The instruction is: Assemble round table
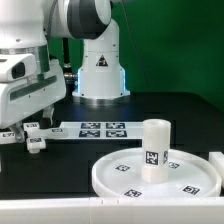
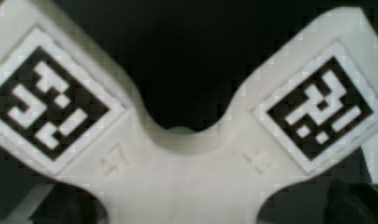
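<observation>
- White cross-shaped base (image 2: 182,165) lies directly under my gripper (image 1: 31,130) at the exterior view's left, its two tagged arms filling the wrist view.
- Cylinder leg (image 1: 155,150) stands upright on the round disc (image 1: 112,176), well apart toward the exterior view's right.
- The claw is open, not clamping the base.

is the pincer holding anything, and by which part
No: the pincer sits low at the cross-shaped base, but neither view shows it gripping any part.

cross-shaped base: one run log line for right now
end effector: low at cross-shaped base, grip open | short cylinder leg: upright on round disc | marker board: lying flat
</observation>
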Action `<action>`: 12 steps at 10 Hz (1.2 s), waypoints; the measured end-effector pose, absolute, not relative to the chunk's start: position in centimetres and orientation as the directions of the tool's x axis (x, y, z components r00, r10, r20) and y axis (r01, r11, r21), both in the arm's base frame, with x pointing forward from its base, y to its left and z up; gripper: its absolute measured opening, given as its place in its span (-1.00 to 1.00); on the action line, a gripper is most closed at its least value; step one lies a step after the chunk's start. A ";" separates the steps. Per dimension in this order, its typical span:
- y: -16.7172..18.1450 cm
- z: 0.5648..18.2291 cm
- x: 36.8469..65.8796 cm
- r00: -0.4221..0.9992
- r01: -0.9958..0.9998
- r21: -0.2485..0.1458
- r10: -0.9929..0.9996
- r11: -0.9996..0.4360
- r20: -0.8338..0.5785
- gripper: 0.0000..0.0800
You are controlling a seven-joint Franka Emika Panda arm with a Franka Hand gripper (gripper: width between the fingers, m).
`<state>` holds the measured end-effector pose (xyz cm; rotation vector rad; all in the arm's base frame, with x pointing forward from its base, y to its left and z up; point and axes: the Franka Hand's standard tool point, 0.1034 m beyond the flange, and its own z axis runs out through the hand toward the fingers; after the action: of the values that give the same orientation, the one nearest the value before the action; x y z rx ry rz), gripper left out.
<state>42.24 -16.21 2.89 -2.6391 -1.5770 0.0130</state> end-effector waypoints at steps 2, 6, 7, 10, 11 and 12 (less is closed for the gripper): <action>-16.2 2.5 42.1 0.475 0.879 -0.069 0.880 -0.472 0.026 0.62; -16.2 2.3 42.1 0.475 0.878 -0.073 0.879 -0.473 0.025 0.33; -16.2 2.3 42.1 0.475 0.878 -0.073 0.879 -0.473 0.025 0.12; -16.1 2.3 42.1 0.477 0.877 -0.073 0.878 -0.474 0.025 0.12; -16.0 2.4 42.2 0.486 0.873 -0.073 0.874 -0.483 0.025 0.12; -15.7 2.7 42.5 0.498 0.866 -0.071 0.867 -0.496 0.025 0.12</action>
<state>42.46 -15.73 2.74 -2.6542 -1.5374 0.0215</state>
